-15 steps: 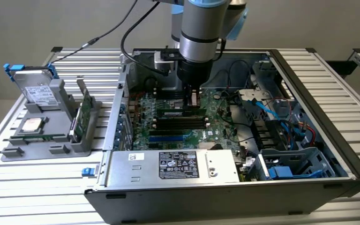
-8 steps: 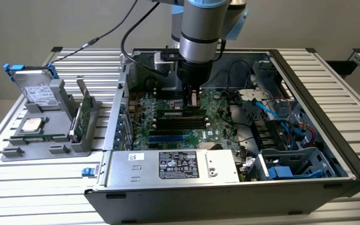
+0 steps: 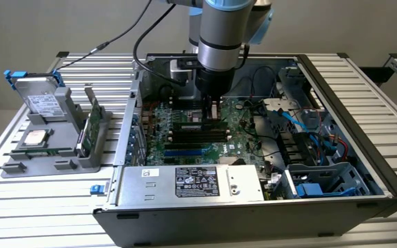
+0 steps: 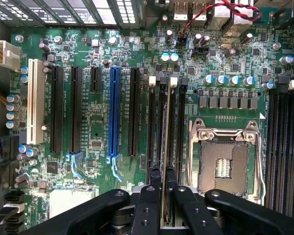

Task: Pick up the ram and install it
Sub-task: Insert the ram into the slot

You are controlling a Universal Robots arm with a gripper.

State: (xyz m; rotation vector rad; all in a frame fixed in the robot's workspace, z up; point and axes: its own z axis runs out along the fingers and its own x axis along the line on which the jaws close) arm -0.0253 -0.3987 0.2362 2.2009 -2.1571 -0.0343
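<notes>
The ram (image 4: 163, 147) is a thin green stick seen edge-on in the wrist view, held between the black fingers (image 4: 147, 205) of my gripper (image 4: 162, 196). It lines up along the black memory slots (image 4: 152, 132) beside the open processor socket (image 4: 225, 161). In the exterior view the gripper (image 3: 214, 116) reaches down into the open computer case. The ram (image 3: 188, 125) sits just over the row of slots (image 3: 198, 136) on the motherboard (image 3: 237, 147). I cannot tell whether the stick is seated in a slot.
A grey tray (image 3: 19, 168) outside the case at the exterior view's left holds a hard drive (image 3: 40, 101), a silver processor (image 3: 36, 137) and a green expansion card (image 3: 91, 121). The power supply (image 3: 192, 181) lies in front. Cables and a drive cage (image 3: 316, 150) crowd the right side.
</notes>
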